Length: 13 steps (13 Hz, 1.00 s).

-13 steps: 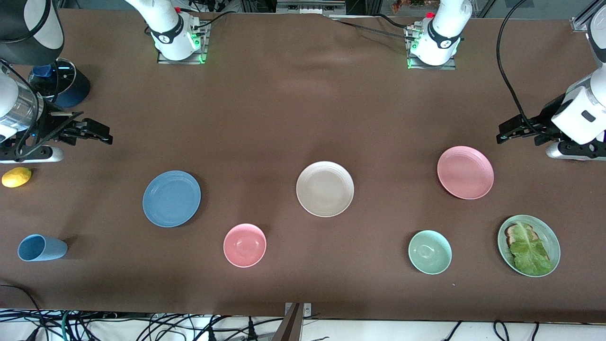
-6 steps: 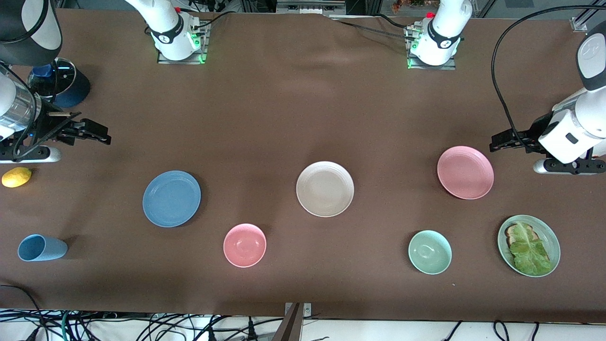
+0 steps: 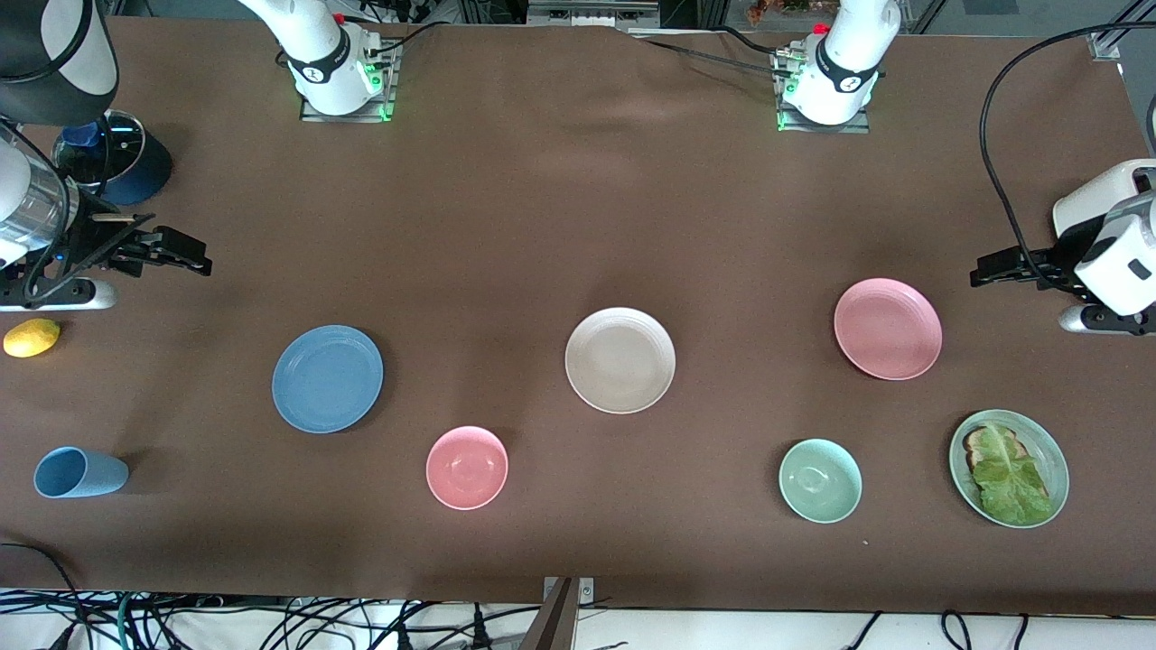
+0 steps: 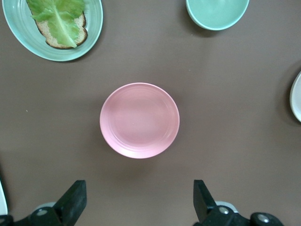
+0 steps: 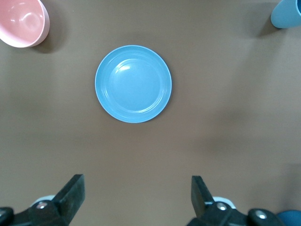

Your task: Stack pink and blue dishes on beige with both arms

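The matte blue plate, the cream-beige plate and the matte pink plate each lie alone on the brown cloth in a row. The beige one is in the middle. My right gripper hangs open over bare cloth at the right arm's end of the table, apart from the blue plate. My left gripper hangs open over bare cloth at the left arm's end, high above the table and well clear of the pink plate. Nothing is between either pair of fingers.
A pink bowl, a pale green bowl, a green plate holding toast and lettuce, and a tipped light blue cup lie nearer the front camera. A lemon and a dark round object sit at the right arm's end.
The left gripper first slid toward the pink plate, then drew back toward its end of the table. The right gripper has barely moved. No dish has moved.
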Motion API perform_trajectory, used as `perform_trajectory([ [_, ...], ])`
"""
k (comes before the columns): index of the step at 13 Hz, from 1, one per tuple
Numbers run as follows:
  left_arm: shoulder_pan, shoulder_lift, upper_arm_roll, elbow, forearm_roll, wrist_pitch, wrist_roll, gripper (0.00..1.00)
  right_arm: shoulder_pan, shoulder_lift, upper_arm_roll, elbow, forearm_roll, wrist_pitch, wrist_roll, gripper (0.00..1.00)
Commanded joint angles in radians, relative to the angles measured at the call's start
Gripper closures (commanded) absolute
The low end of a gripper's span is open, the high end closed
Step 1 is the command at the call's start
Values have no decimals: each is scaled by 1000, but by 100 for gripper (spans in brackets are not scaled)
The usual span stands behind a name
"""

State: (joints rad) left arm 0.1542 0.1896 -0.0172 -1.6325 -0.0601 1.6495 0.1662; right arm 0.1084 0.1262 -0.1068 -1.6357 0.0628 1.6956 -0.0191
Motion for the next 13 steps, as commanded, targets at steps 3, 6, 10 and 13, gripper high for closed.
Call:
perform_trajectory([
  [3,91,54,-4,-6,-39,61,169,0,8,1,-11,8,15,-1,-16,0],
  [6,125,54,-6,-67,-55,125,213,0,8,0,-11,8,14,-2,-16,0],
  [10,212,59,-6,-199,-182,271,398,0,8,1,-11,8,14,-2,-16,0],
  [13,269,114,-6,-219,-239,326,502,0,8,0,-11,8,15,-2,-16,0],
])
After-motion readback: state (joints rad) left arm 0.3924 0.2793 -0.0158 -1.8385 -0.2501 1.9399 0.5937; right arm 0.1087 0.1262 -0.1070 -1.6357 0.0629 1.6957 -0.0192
